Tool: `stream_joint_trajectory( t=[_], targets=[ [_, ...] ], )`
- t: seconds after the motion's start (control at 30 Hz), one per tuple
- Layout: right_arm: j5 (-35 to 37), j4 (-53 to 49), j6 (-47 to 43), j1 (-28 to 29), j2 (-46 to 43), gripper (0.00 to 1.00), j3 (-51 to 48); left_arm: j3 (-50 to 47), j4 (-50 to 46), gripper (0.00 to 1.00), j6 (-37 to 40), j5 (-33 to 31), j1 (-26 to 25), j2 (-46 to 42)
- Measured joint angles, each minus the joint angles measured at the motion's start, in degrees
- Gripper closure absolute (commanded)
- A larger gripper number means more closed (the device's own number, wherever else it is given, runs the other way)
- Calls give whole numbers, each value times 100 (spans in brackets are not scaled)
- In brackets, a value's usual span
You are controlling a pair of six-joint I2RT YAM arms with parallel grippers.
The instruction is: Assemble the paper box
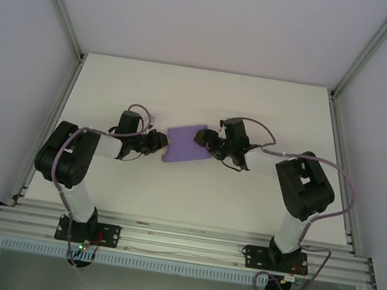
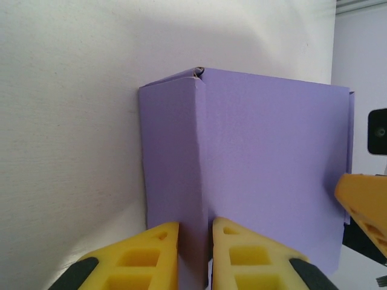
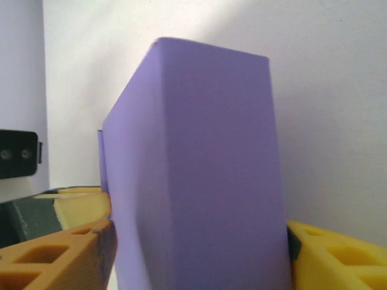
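The paper box (image 1: 187,145) is a lavender card piece, partly folded up, lying at the middle of the white table between both grippers. My left gripper (image 1: 157,143) meets its left end. In the left wrist view the yellow jaws (image 2: 195,232) are pinched on a folded ridge of the paper box (image 2: 272,157), with only card between them. My right gripper (image 1: 205,139) is at the box's right end. In the right wrist view its fingers (image 3: 199,241) press both sides of the box's (image 3: 199,151) upright body.
The white table (image 1: 186,195) is walled in by pale panels with aluminium posts (image 1: 61,5) at the back corners. An aluminium rail (image 1: 179,243) runs along the near edge, carrying both arm bases. The right gripper's finger (image 2: 366,205) shows beside the box in the left wrist view.
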Motion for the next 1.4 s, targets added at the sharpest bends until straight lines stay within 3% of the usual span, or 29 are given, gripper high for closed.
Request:
stream_joint_trajectory(
  t=[0.2,0.33,0.43,0.47,0.5,0.67,0.93,1.03,1.2,1.4],
  targets=[
    [-264,280,179,-35,9,52,0,79,-96,72,42,-20,70,0],
    [-299,326,243,-35,-4,55,0,116,-223,56,144,-48,70,-37],
    [-256,223,302,-9,-79,55,0,170,-597,23,378,-125,35,-245],
    [-223,114,332,-2,-136,56,0,216,-787,7,468,-249,13,-378],
    [-164,-28,361,4,-208,56,2,267,-957,0,597,-374,-17,-522],
    [160,-1366,509,-4,-612,58,382,813,-1799,0,1770,-1156,-326,-1537],
    [24,-3915,914,-415,-1088,60,1252,1193,-2929,0,4896,-1556,-1825,-2824],
    [-343,-4385,1298,-649,-1303,64,1248,1276,-3534,0,5709,-1637,-2129,-2848],
    [-1110,-4647,1985,-787,-1456,62,1137,1506,-4253,0,6734,-1910,-2555,-2771],
    [-1622,-4996,2312,-798,-1451,61,1137,1952,-4822,0,7405,-2680,-2966,-2210]
  ],
)
